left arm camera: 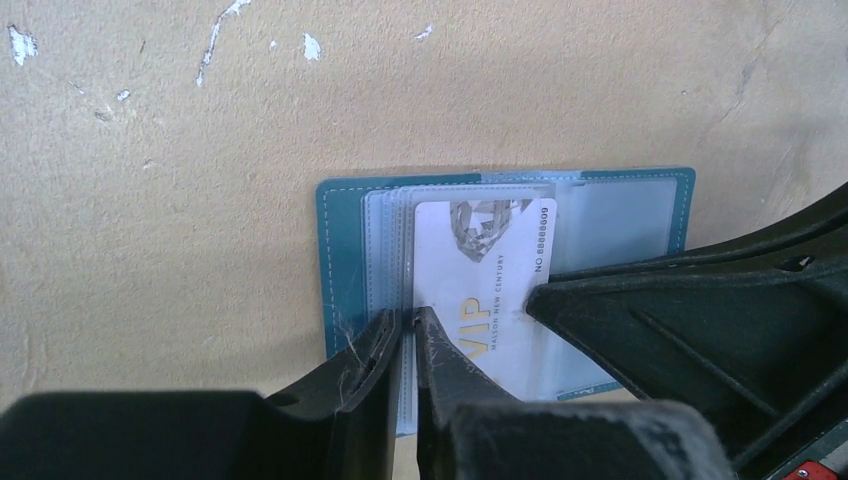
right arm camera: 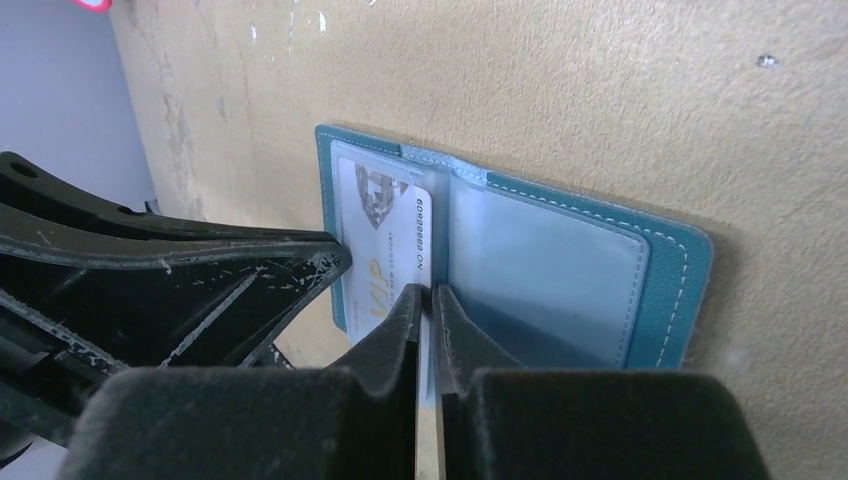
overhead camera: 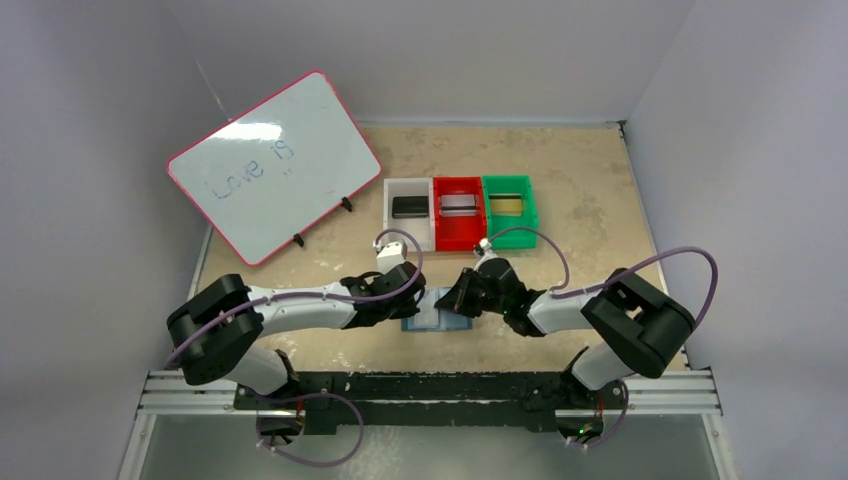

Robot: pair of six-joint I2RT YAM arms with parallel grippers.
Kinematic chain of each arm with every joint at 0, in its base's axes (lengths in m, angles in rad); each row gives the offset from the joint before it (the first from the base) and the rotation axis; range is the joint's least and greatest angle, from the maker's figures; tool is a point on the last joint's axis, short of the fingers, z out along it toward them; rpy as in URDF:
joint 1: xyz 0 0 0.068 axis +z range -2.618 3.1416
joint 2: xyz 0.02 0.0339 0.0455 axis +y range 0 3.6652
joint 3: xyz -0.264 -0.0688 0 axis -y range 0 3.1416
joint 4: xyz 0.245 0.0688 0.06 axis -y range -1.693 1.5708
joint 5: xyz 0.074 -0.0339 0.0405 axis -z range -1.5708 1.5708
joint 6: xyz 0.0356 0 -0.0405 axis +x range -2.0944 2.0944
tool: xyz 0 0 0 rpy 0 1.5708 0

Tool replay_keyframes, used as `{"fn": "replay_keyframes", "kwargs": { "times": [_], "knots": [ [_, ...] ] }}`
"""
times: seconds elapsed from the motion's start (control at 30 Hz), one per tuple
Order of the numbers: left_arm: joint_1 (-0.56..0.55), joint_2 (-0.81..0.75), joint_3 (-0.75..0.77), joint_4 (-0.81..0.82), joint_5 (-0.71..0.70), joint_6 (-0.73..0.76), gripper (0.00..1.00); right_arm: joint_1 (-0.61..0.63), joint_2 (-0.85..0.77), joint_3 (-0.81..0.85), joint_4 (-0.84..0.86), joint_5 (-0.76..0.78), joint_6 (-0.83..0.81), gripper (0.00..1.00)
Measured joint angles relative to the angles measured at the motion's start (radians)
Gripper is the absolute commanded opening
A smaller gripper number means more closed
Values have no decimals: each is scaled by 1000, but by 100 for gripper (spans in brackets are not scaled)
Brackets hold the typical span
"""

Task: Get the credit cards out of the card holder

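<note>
The slate-blue card holder [overhead camera: 436, 318] lies open and flat on the table between my two grippers. It also shows in the left wrist view [left arm camera: 340, 260] and the right wrist view [right arm camera: 670, 270]. A silvery-white credit card [left arm camera: 480, 270] marked VIP lies on its left half, partly in the clear pockets; it also shows in the right wrist view [right arm camera: 385, 225]. My left gripper [left arm camera: 408, 322] is shut on the pocket sleeves at the card's left edge. My right gripper [right arm camera: 427, 297] is shut at the card's numbered edge beside the fold. Both also show from above: left gripper [overhead camera: 412, 303], right gripper [overhead camera: 458, 300].
Three bins stand behind the holder: a white bin [overhead camera: 390, 195] with a black card, a red bin [overhead camera: 459, 236] with a silvery card, and a green bin [overhead camera: 530, 205] with a gold card. A pink-framed whiteboard [overhead camera: 275, 165] leans at the back left.
</note>
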Motion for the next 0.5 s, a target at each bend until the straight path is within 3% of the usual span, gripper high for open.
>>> {"fn": "replay_keyframes", "kwargs": {
  "times": [0.23, 0.5],
  "knots": [
    [0, 10, 6, -5, -27, 11, 0, 0, -4, -17, 17, 6, 32, 3],
    [0, 27, 20, -3, -56, 14, 0, -8, -24, -29, 12, 14, 42, 2]
  ]
}}
